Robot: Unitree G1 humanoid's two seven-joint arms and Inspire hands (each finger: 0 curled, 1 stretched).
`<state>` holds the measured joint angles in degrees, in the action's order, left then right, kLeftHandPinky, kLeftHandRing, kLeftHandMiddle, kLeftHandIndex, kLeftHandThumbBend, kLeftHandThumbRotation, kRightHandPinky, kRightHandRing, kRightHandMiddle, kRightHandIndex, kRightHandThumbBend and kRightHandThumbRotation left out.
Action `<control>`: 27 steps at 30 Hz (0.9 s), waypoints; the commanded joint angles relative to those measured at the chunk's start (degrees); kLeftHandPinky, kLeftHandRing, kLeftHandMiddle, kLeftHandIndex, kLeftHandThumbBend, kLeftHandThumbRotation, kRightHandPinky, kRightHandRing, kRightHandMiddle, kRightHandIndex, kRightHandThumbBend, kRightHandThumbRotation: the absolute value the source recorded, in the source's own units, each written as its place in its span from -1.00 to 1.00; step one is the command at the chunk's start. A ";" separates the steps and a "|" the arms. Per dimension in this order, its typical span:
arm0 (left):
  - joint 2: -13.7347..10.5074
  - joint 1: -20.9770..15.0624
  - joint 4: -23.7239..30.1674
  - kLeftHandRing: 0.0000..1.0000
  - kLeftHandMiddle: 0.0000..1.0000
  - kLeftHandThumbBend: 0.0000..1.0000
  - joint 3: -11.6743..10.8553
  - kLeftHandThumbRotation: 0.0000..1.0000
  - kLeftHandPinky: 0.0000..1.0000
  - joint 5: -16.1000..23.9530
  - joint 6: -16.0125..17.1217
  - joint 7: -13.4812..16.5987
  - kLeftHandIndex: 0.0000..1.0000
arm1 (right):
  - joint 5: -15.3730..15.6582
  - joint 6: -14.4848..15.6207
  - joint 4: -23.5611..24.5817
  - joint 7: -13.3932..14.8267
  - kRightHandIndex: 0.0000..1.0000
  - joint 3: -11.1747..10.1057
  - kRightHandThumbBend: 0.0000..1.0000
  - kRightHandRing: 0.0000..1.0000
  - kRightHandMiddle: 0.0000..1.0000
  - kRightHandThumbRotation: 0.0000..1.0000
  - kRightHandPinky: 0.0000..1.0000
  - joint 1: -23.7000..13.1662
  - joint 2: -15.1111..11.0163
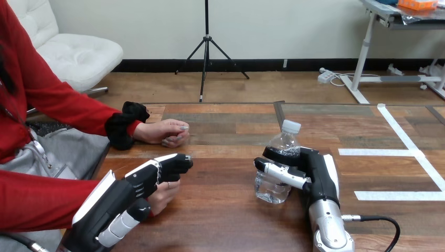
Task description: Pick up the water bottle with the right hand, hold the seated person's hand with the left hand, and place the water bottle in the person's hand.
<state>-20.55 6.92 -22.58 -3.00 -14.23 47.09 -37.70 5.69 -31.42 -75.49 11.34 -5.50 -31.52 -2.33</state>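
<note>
A clear water bottle (pixel 279 160) with a white cap stands upright on the wooden table (pixel 225 220), right of centre. My right hand (pixel 309 170) is curled round its middle, thumb across the front. At the lower left my left hand (pixel 141 184) lies over the person's near hand (pixel 163 195), its fingers stretched out. The person's other hand (pixel 165 131) rests loosely closed on the table farther back, apart from both of my hands.
White tape lines (pixel 414 153) mark the table at the right. The person sits at the left edge, with red sleeves reaching onto the table. A strip of bare wood separates the bottle from the person's near hand.
</note>
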 commanded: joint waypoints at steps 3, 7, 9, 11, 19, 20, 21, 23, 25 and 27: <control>0.28 -1.49 3.20 0.68 0.69 1.00 -1.45 0.99 0.60 0.70 0.59 2.63 0.63 | -0.10 -4.18 2.61 -1.32 -0.53 0.07 0.34 -0.65 -0.56 -1.00 -0.74 -1.91 -0.48; 1.24 -1.53 3.47 0.69 0.70 1.00 -1.74 0.94 0.57 0.16 1.26 3.83 0.64 | 0.03 -4.68 2.93 -1.62 -0.53 0.26 0.35 -0.65 -0.56 -1.00 -0.74 -1.91 -0.70; 1.93 -1.61 3.44 0.70 0.71 1.00 -2.19 0.91 0.57 0.40 2.08 5.06 0.65 | 0.01 -5.03 3.13 -1.87 -0.54 0.33 0.35 -0.66 -0.56 -1.00 -0.75 -1.89 -0.79; 2.42 -1.74 3.32 0.70 0.71 1.00 -2.54 0.87 0.57 0.78 2.77 6.16 0.65 | -0.13 -5.28 3.28 -2.15 -0.54 0.31 0.36 -0.66 -0.57 -1.00 -0.75 -1.89 -0.83; 4.52 -2.68 2.64 0.70 0.69 1.00 -5.07 0.79 0.57 6.31 7.56 13.68 0.66 | -0.09 -7.52 4.43 -3.65 -0.55 0.66 0.36 -0.67 -0.58 -1.00 -0.76 -1.53 -1.15; 4.54 -2.75 2.63 0.70 0.69 1.00 -5.19 0.78 0.57 6.84 7.76 14.28 0.67 | -0.13 -7.74 4.51 -3.87 -0.55 0.65 0.36 -0.67 -0.58 -1.00 -0.76 -1.49 -1.18; 4.39 -2.64 3.38 0.70 0.69 1.00 -5.43 0.77 0.57 7.79 7.35 15.14 0.67 | -0.14 -8.07 4.78 -4.10 -0.55 0.69 0.36 -0.67 -0.58 -1.00 -0.76 -1.40 -1.21; 4.11 -2.52 4.22 0.73 0.71 1.00 -5.54 0.75 0.60 8.95 6.81 16.31 0.69 | -0.16 -8.36 5.04 -4.33 -0.55 0.70 0.36 -0.68 -0.58 -1.00 -0.76 -1.33 -1.25; 3.46 -2.32 5.47 0.76 0.72 1.00 -6.27 0.74 0.62 11.62 6.14 18.05 0.70 | -0.02 -9.14 5.50 -4.76 -0.55 0.88 0.37 -0.68 -0.58 -1.00 -0.76 -1.12 -1.37; 2.80 -2.68 5.36 0.78 0.74 1.00 -6.83 0.72 0.64 13.36 6.74 19.14 0.72 | 0.12 -9.88 5.86 -5.27 -0.55 1.10 0.37 -0.68 -0.58 -1.00 -0.76 -0.97 -1.54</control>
<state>-16.48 6.89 -20.85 -7.84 -4.16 52.99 -21.46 5.66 -37.38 -74.05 7.02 -4.85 -30.46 -2.72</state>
